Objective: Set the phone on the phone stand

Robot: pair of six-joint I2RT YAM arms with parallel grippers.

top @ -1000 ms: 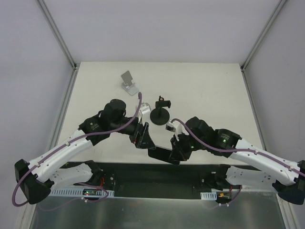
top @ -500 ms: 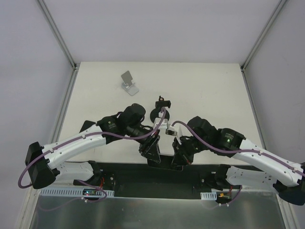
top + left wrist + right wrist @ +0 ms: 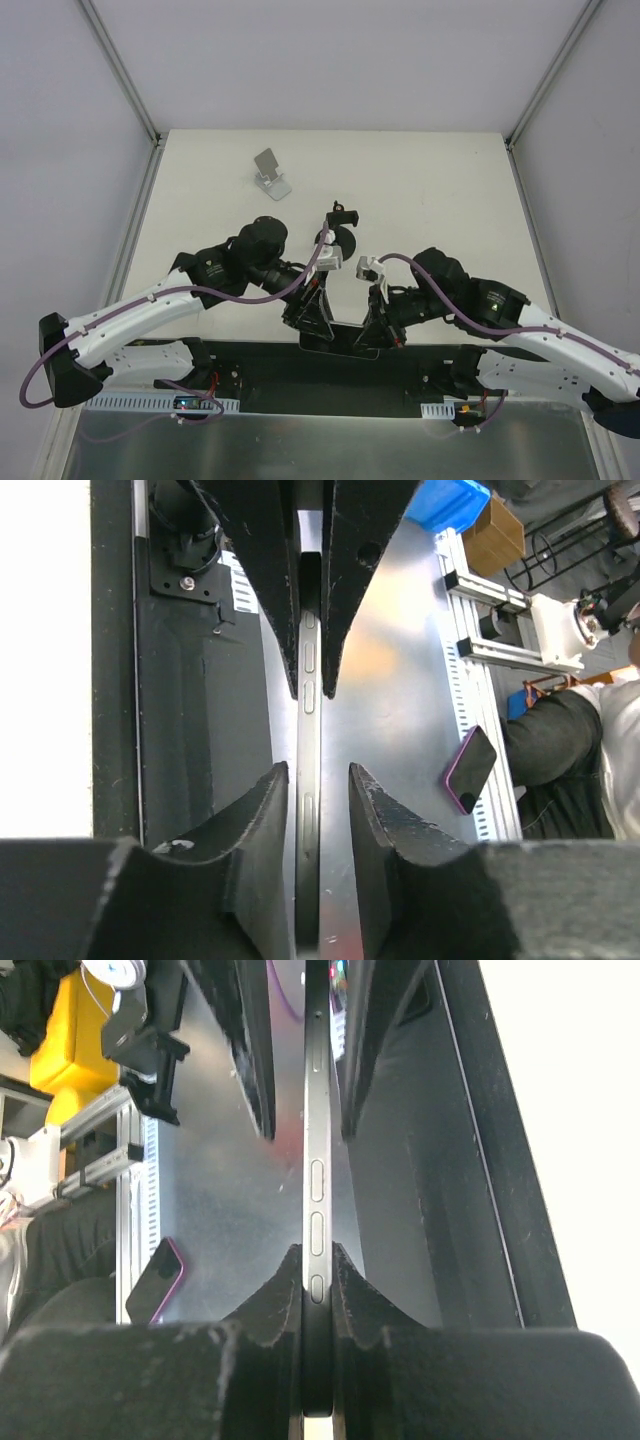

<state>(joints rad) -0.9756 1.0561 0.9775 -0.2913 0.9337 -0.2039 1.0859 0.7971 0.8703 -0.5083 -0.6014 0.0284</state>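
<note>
Phone [image 3: 308,730] sat edge-on at the near edge of the worktop [image 3: 450,190], over the black strip [image 3: 260,365] in front, side buttons showing in both wrist views. Right tool [image 3: 316,1252] was clenched on the phone, both pads pressed flat to its faces with no gap. Left tool [image 3: 317,773] was released: its fingers [image 3: 262,850] straddled the same phone from the other end, with a visible slit on each side, not touching. The two tools faced each other, tips near but apart, with the phone bridging them. Count: 2 arms, 2 tools, 1 held phone, 2 stands. Silver stand [image 3: 269,174] stood in the far-left part of the worktop, well apart from the phone, with white surface around it on every side and the left wall rail near. Black stand [image 3: 342,230], round base with a small clamp on top, stood just beyond the tools, between the phone and the silver stand, its base partly hidden by the left wrist. Below the worktop edge the wrist views showed 1 dark slab with a pink rim [image 3: 470,770], possibly another phone; too small to tell.
</note>
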